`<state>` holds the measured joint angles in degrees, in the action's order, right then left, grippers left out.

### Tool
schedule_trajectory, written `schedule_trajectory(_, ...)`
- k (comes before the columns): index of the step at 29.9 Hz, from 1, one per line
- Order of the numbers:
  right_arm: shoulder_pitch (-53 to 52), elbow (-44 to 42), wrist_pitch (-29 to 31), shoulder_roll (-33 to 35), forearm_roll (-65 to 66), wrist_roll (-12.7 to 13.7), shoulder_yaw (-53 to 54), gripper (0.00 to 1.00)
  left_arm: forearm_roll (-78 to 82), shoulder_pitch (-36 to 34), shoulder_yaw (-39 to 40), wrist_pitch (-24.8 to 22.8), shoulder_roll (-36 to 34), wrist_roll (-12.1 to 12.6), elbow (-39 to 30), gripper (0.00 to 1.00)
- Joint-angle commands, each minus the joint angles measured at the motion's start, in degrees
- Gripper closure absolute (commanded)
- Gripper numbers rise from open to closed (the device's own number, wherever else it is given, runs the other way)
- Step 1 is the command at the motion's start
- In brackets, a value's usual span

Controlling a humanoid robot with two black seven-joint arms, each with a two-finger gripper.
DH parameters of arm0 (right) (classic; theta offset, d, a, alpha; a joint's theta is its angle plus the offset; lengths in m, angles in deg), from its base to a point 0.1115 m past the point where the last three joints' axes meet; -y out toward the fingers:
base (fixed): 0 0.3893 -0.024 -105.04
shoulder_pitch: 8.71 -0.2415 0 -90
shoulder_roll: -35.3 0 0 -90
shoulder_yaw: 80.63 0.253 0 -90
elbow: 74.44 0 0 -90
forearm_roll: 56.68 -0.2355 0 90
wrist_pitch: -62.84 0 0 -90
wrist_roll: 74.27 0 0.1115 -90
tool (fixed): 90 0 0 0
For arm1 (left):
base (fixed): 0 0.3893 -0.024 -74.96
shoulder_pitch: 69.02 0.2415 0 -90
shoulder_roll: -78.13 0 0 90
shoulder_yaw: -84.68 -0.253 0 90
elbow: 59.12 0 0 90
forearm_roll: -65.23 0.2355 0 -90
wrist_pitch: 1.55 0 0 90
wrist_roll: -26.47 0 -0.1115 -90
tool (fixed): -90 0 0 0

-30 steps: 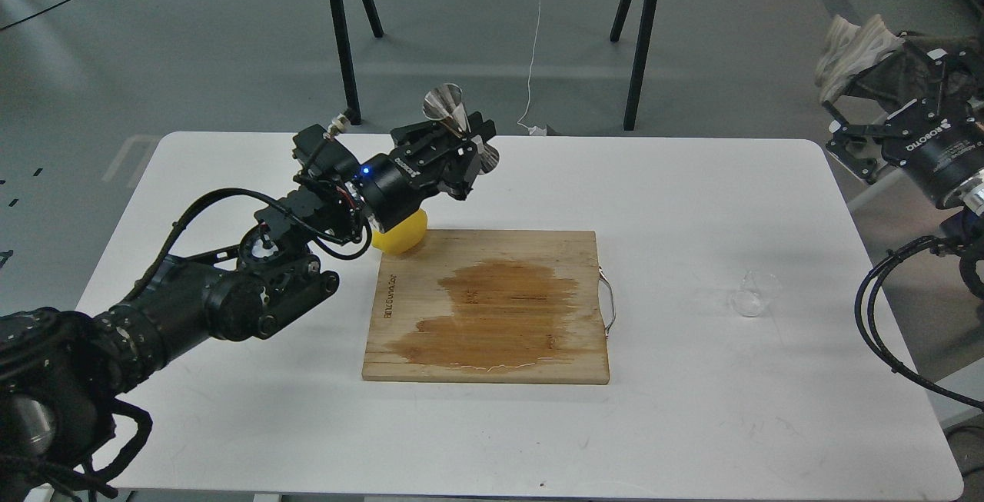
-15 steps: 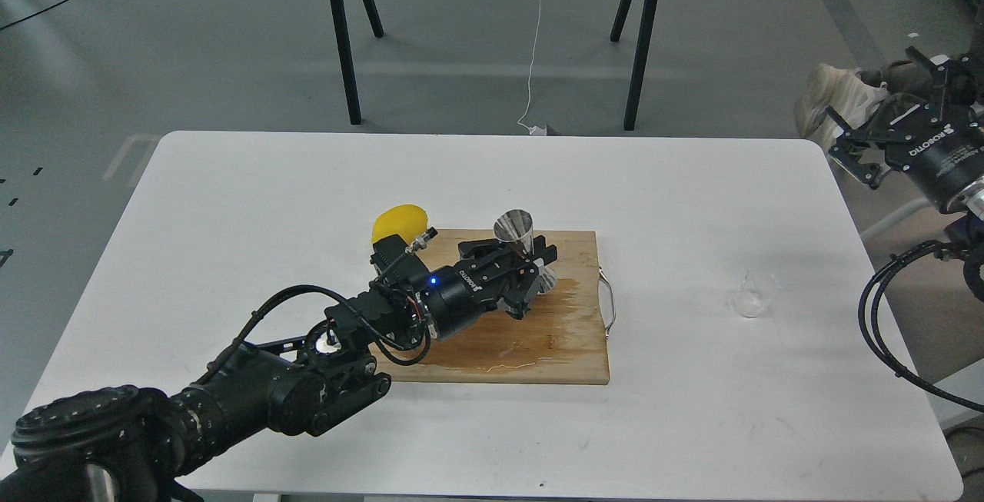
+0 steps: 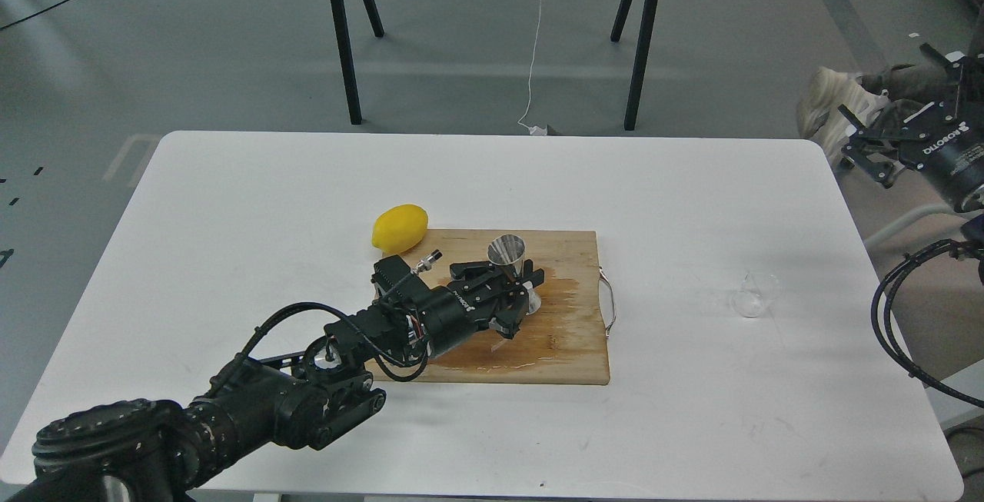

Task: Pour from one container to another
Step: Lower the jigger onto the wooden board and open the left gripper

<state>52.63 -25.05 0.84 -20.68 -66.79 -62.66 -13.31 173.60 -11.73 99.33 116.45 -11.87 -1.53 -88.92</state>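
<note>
The steel jigger (image 3: 510, 250) is tilted just above the wooden cutting board (image 3: 569, 348), held at its waist by my left gripper (image 3: 516, 280), which is shut on it. The clear glass vessel (image 3: 755, 294) sits alone on the white table at the right, past the board's metal handle. My right gripper (image 3: 884, 150) hovers off the table's far right edge, well above and behind the glass; its fingers look spread with nothing between them.
A yellow lemon (image 3: 400, 227) lies on the table at the board's back left corner. The board shows a dark wet stain. Black table legs and a white cable stand on the floor behind the white table (image 3: 231, 202).
My left arm swung the jigger from high over the back of the table down over the cutting board, uncovering the lemon. The right gripper drifted slightly right and down.
</note>
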Motion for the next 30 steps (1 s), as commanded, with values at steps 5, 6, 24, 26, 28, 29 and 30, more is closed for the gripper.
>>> schedule_trajectory(5, -0.1, 0.0, 0.0, -0.1, 0.0, 0.0, 0.0, 0.01, 0.0, 0.9, 0.0, 0.0, 0.0, 0.0, 0.2, 0.87)
schedule_trajectory(6, -0.1, 0.0, 0.0, -0.1, -0.1, -0.1, 0.0, 0.01, 0.1, 0.9, 0.0, 0.0, 0.0, 0.0, 0.2, 0.85)
schedule_trajectory(24, 0.0, 0.4, 0.0, -0.1, -0.1, -0.1, 0.1, 0.01, 0.1, 1.2, -0.1, 0.0, 0.0, 0.0, -0.4, 0.68)
schedule_trajectory(26, 0.0, 0.4, 0.0, -0.1, -0.1, -0.1, 0.1, 0.01, 0.2, 1.2, -0.1, 0.0, 0.0, 0.0, -0.4, 0.67)
schedule_trajectory(28, 0.0, 0.4, 0.0, -0.1, -0.1, -0.1, 0.3, 0.01, 0.2, 1.2, -0.1, 0.0, 0.0, 0.0, -0.4, 0.64)
schedule_trajectory(29, 0.0, 0.4, 0.0, -0.1, -0.1, -0.1, 0.4, 0.01, 0.2, 1.1, 0.0, 0.0, 0.0, 0.0, -0.4, 0.63)
schedule_trajectory(30, 0.0, 0.4, 0.0, -0.1, -0.1, -0.1, 0.4, 0.01, 0.2, 1.1, -0.1, 0.0, 0.0, 0.0, -0.4, 0.61)
